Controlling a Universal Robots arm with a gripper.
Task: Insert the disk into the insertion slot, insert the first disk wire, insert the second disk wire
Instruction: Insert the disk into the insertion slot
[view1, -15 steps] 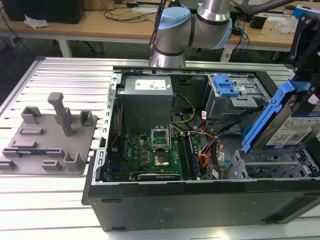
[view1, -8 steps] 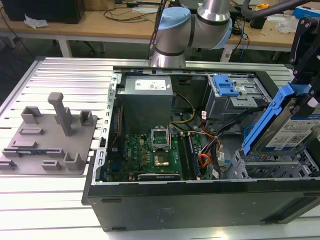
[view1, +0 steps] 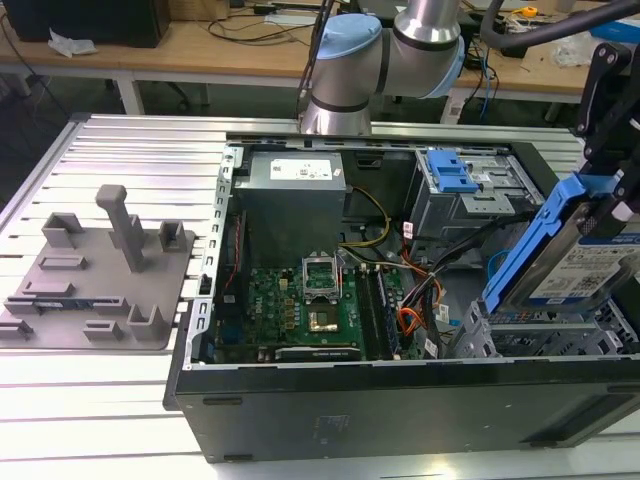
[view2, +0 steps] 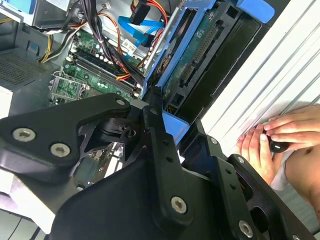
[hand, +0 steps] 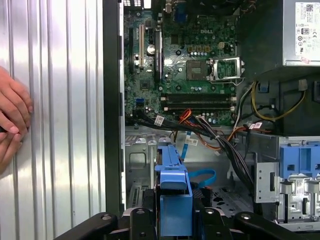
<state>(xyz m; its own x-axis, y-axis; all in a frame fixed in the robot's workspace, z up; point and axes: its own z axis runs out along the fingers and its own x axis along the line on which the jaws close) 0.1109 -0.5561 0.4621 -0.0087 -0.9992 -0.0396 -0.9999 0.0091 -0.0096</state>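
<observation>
Gripping: the gripper (view1: 612, 190) has its black fingers (hand: 144, 212) closed on the two sides of the disk (view1: 585, 265), at the exterior view's right.
Disk: held in the air and steeply tilted, label side showing in the exterior view, its blue carrier (hand: 172, 195) between the fingers in the first wrist view; the green circuit-board side (view2: 200, 55) shows in the second wrist view.
Insertion slot: the insertion slot (view1: 530, 335) sits in the grey perforated cage directly under the disk; the disk is not in it, and whether its lower edge touches the cage top I cannot tell.
Wires: orange and blue flat cables (view1: 410, 320) lie loose beside the cage, with a bundle of black leads (hand: 225, 150) running past them.
Motherboard: the green motherboard (view1: 300, 300) lies flat on the case floor, near the cables.
Drive box: a larger grey drive box (view1: 455, 180) with a blue plastic tab stands at the far corner of the case.
Power supply: the grey power supply (view1: 295, 180) sits beyond the motherboard.
Case: the black computer case (view1: 400, 400) lies open on its side on the slatted metal table (view1: 100, 400).
Hand: a person's hand (view2: 280, 135) rests on the table just outside the case wall.
Fixture: a grey fixture plate (view1: 100, 270) lies on the table, close beside the case at the exterior view's left.
Arm: the robot arm (view1: 390, 50) rises behind the case.
</observation>
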